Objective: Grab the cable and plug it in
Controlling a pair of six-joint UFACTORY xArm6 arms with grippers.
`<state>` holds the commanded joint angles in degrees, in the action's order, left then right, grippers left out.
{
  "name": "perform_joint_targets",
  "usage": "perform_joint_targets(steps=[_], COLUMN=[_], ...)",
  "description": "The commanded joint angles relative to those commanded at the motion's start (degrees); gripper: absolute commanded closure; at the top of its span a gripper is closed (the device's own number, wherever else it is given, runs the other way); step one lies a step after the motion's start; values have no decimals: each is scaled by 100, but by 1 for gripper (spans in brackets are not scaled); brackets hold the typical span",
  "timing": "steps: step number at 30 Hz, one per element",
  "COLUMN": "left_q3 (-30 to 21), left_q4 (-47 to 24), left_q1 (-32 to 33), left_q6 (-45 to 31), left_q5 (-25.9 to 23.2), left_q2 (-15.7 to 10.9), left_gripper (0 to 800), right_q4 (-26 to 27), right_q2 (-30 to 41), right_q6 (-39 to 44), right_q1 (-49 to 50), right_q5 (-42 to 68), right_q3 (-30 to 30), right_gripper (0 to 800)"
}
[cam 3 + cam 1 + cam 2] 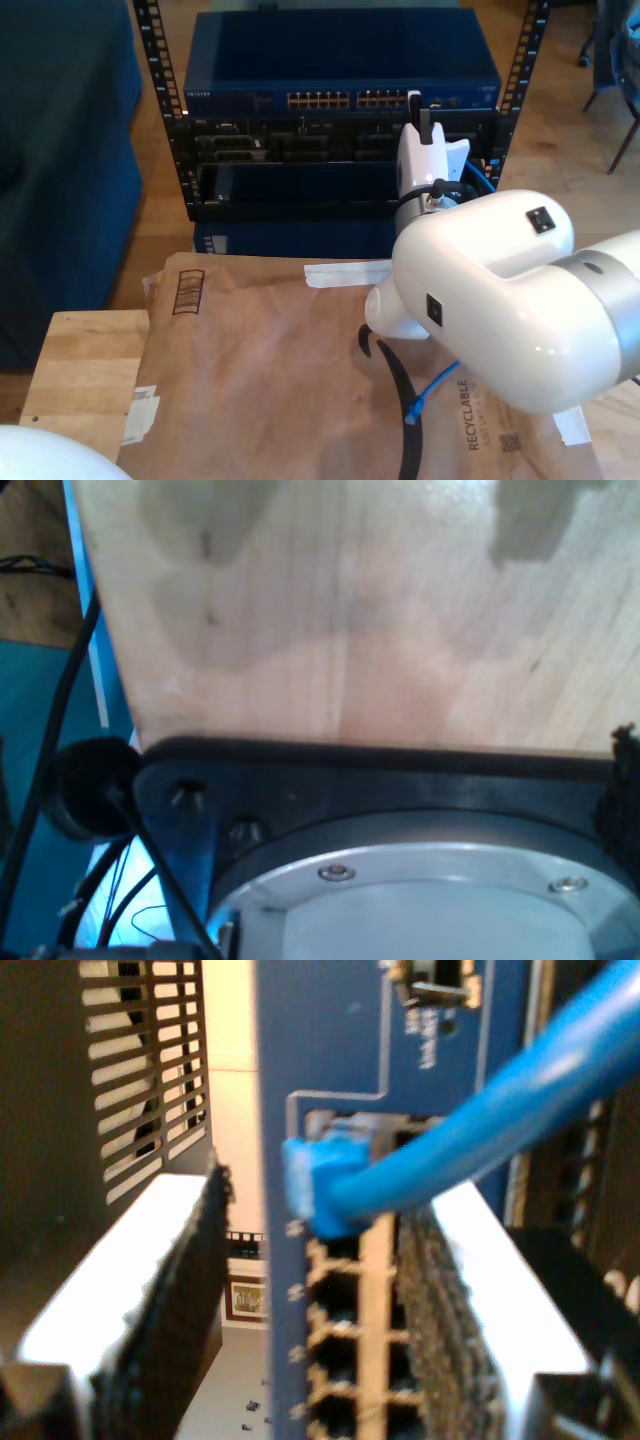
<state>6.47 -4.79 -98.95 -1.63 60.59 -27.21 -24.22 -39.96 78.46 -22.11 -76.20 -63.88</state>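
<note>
The small blue clip plug on the thin bright-blue network cable sits right at the mouth of a port in the dark-blue network switch, at the end of the row of sockets. Whether it has clicked home I cannot tell; the plug body looks a touch skewed against the opening. So the job, as I judge it, is to square the plug to the socket and push straight along the port's axis, no sideways lean, until the clip seats.

My second gripper has its two padded fingers spread wide, one on either side of the switch face, and the cable runs out between them without either pad clearly touching it.

Out on the brown paper sheet, the cable's other end lies loose.

My first gripper: jaw state, cannot tell — its camera looks at a pale wooden board and a metal flange.
</note>
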Motion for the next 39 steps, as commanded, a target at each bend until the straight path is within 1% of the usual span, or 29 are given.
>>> perform_joint_targets(steps=[2, 6, 9, 11, 13, 14, 17, 20, 23, 29, 32, 34, 36, 39], left_q3=[0, 0, 0, 0, 0, 0, 0, 0, 0, 0, 0, 0, 0, 0], left_q4=[0, 0, 0, 0, 0, 0, 0, 0, 0, 0, 0, 0, 0, 0], left_q1=[0, 0, 0, 0, 0, 0, 0, 0, 0, 0, 0, 0, 0, 0], left_q6=[0, 9, 9, 9, 9, 9, 9, 9, 9, 0, 9, 0, 9, 9], left_q5=[0, 18, 0, 0, 0, 0, 0, 0, 0, 0, 0, 18, 0, 0], left_q2=[0, 0, 0, -9, 0, 0, 0, 0, 0, 0, 0, -9, 0, 0], left_gripper=[0, 0, 0, 0, 0, 0, 0, 0, 0, 0, 0, 0, 0, 0], right_q4=[0, 0, 0, -9, 0, 18, 26, 62, 299, 334, 334, 325, 316, 308], right_q2=[193, 730, 1363, 1873, 2505, 2831, 3596, 4352, 5020, 6180, 6804, 7015, 7174, 7420], right_q6=[0, 0, 0, 9, 0, 0, 0, -44, -123, -149, -325, -721, -1292, -2004], right_q1=[-53, -132, -132, -123, -123, -114, -62, 202, 668, 2022, 3024, 3604, 3965, 4677], right_q5=[105, 492, 1081, 1582, 2312, 2716, 3807, 4519, 5310, 7402, 7692, 7710, 7903, 8651], right_q3=[255, 914, 1468, 1881, 2347, 2558, 2875, 3174, 3429, 3490, 3842, 4018, 4097, 4097], right_gripper=[436, 379, 336, 305, 219, 193, 107, 69, 10, 7, 7, 7, 7, 7])
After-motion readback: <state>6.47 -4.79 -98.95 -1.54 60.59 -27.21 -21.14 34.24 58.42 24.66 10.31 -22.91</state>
